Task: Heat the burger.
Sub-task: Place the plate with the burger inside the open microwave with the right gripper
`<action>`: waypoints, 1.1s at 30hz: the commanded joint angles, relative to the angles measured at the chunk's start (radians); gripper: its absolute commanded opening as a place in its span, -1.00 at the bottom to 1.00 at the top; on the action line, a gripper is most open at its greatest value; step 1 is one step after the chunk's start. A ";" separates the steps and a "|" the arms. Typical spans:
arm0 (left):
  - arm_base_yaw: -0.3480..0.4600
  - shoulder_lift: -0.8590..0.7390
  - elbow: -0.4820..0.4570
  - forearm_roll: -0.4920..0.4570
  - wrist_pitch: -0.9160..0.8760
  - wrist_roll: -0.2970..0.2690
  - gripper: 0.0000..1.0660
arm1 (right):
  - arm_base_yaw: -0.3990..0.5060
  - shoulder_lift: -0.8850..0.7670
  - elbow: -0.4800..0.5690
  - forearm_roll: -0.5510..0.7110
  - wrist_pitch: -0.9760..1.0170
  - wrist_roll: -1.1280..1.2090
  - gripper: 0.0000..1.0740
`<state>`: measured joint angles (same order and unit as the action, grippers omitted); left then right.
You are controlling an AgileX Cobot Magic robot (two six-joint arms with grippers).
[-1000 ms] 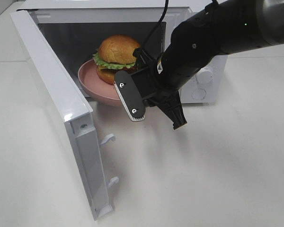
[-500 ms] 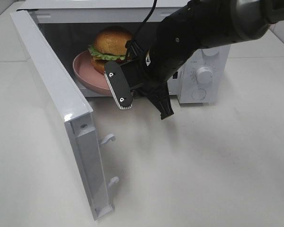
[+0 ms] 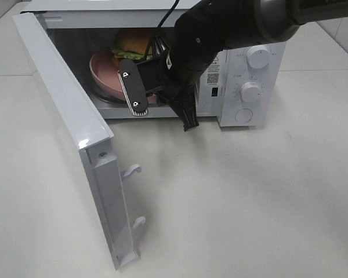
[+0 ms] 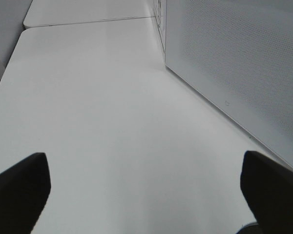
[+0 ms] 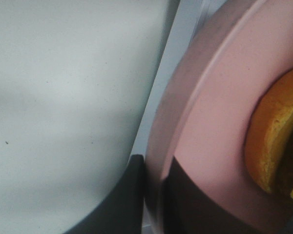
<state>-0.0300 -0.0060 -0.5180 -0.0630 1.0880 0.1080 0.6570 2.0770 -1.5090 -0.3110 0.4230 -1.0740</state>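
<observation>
Exterior high view: the burger (image 3: 130, 41) sits on a plate (image 3: 101, 78) inside the open microwave (image 3: 249, 69), at 11 o'clock from the table's (image 3: 249, 202) centre. My right pincer (image 5: 154, 192) is clamped on the plate's rim, near its 4 o'clock. My left pincer (image 4: 146, 190) gapes wide above the table.

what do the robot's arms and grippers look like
The right arm has a glossy black rounded casing, with a thin black cable at the wrist and a flat dark panel with two silver screws. The right gripper and left gripper have blunt black fingers.
</observation>
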 commanded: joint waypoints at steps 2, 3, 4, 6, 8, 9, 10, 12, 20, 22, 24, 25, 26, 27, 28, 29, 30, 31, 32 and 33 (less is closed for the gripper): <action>-0.002 -0.013 0.000 0.001 -0.016 -0.004 0.84 | 0.001 0.021 -0.064 -0.063 -0.021 0.050 -1.00; -0.002 -0.013 0.000 0.001 -0.016 -0.004 0.84 | 0.001 0.021 -0.064 -0.063 -0.021 0.050 -1.00; -0.002 -0.013 0.000 0.001 -0.016 -0.004 0.84 | 0.001 0.030 -0.071 -0.071 -0.018 0.051 -1.00; -0.002 -0.013 0.000 0.001 -0.016 -0.004 0.84 | 0.001 0.041 -0.079 -0.093 -0.014 0.062 -1.00; -0.002 -0.013 0.000 0.001 -0.016 -0.004 0.84 | 0.001 0.048 -0.083 -0.101 -0.011 0.072 -1.00; -0.002 -0.013 0.000 0.001 -0.016 -0.003 0.84 | 0.001 0.058 -0.087 -0.116 -0.013 0.092 -1.00; -0.002 -0.013 0.000 0.001 -0.016 -0.003 0.84 | 0.001 0.064 -0.087 -0.121 -0.015 0.096 -1.00; -0.002 -0.013 0.000 0.001 -0.016 -0.003 0.84 | 0.001 0.074 -0.087 -0.126 -0.016 0.099 -1.00; -0.002 -0.013 0.000 0.001 -0.016 -0.004 0.84 | -0.002 0.102 -0.114 -0.137 -0.019 0.102 -1.00; -0.002 -0.013 0.000 0.001 -0.016 -0.004 0.84 | -0.002 0.113 -0.132 -0.134 -0.017 0.108 -1.00; -0.002 -0.013 0.000 0.001 -0.016 -0.004 0.84 | -0.002 0.125 -0.148 -0.129 -0.017 0.122 -1.00; -0.002 -0.013 0.000 0.001 -0.016 -0.004 0.84 | -0.002 0.125 -0.148 -0.129 -0.017 0.122 -1.00; -0.002 -0.013 0.000 0.001 -0.016 -0.004 0.84 | -0.001 0.127 -0.148 -0.129 -0.016 0.130 -0.97; -0.002 -0.013 0.000 0.001 -0.016 -0.004 0.84 | -0.001 0.127 -0.148 -0.129 -0.016 0.130 -0.97; -0.002 -0.013 0.000 0.001 -0.016 -0.004 0.84 | -0.001 0.127 -0.148 -0.129 -0.016 0.132 -0.95; -0.002 -0.013 0.000 0.001 -0.016 -0.004 0.84 | -0.001 0.127 -0.148 -0.129 -0.017 0.132 -0.90; -0.002 -0.013 0.000 0.001 -0.016 -0.004 0.84 | -0.001 0.127 -0.148 -0.129 -0.017 0.132 -0.90; -0.002 -0.013 0.000 0.001 -0.016 -0.004 0.84 | -0.001 0.127 -0.148 -0.130 -0.017 0.132 -0.82; -0.002 -0.013 0.000 0.001 -0.016 -0.004 0.84 | -0.001 0.127 -0.148 -0.130 -0.017 0.132 -0.82; -0.002 -0.013 0.000 0.001 -0.016 -0.004 0.84 | -0.001 0.127 -0.148 -0.130 -0.018 0.132 -0.78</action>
<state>-0.0300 -0.0060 -0.5180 -0.0630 1.0880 0.1080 0.6590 2.2180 -1.6410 -0.4250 0.4430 -0.9540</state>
